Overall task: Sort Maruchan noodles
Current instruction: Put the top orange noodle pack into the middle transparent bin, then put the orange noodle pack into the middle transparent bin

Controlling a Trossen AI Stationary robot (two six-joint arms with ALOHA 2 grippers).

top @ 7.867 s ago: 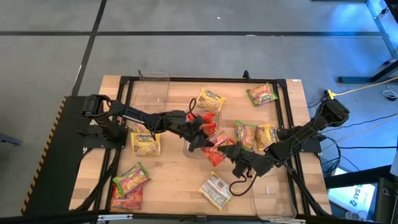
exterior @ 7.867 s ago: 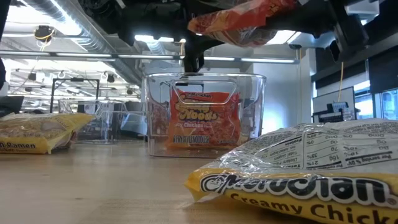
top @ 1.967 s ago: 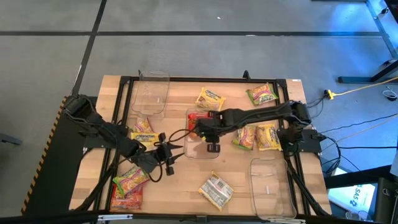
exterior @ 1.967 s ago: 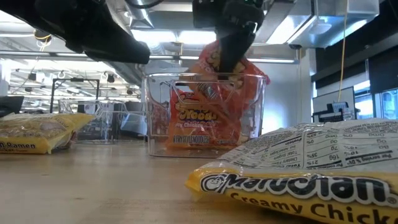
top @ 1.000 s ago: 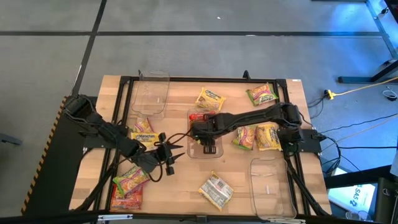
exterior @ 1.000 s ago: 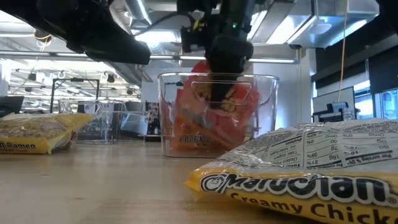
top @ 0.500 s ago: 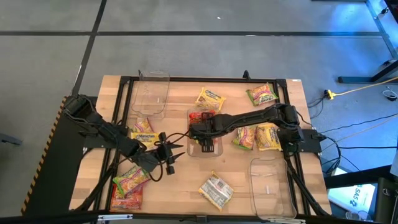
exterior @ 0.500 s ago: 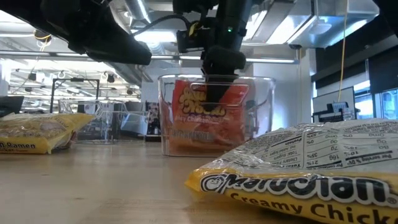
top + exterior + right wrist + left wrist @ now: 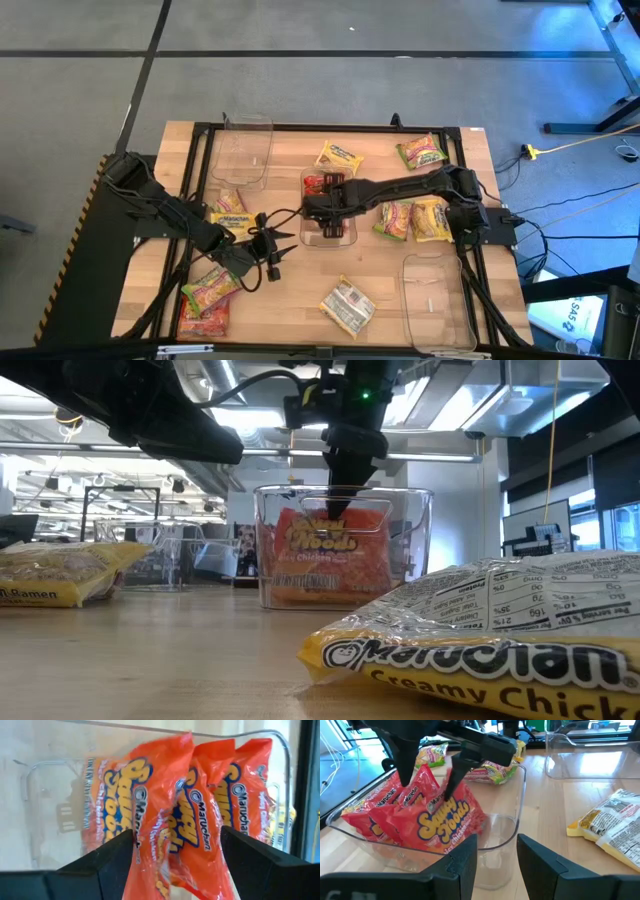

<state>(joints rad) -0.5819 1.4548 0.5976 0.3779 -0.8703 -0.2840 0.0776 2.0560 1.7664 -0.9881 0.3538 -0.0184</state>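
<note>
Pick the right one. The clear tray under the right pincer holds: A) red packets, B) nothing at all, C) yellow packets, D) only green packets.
A: the middle clear tray holds red Maruchan packets standing on edge, with the right pincer open above them; the yellow and green packets lie out on the table.

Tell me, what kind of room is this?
Probably a robotics lab or workshop: a wooden table ringed by a black frame, ceiling ducts overhead, and cables trailing across a bare grey floor.
</note>
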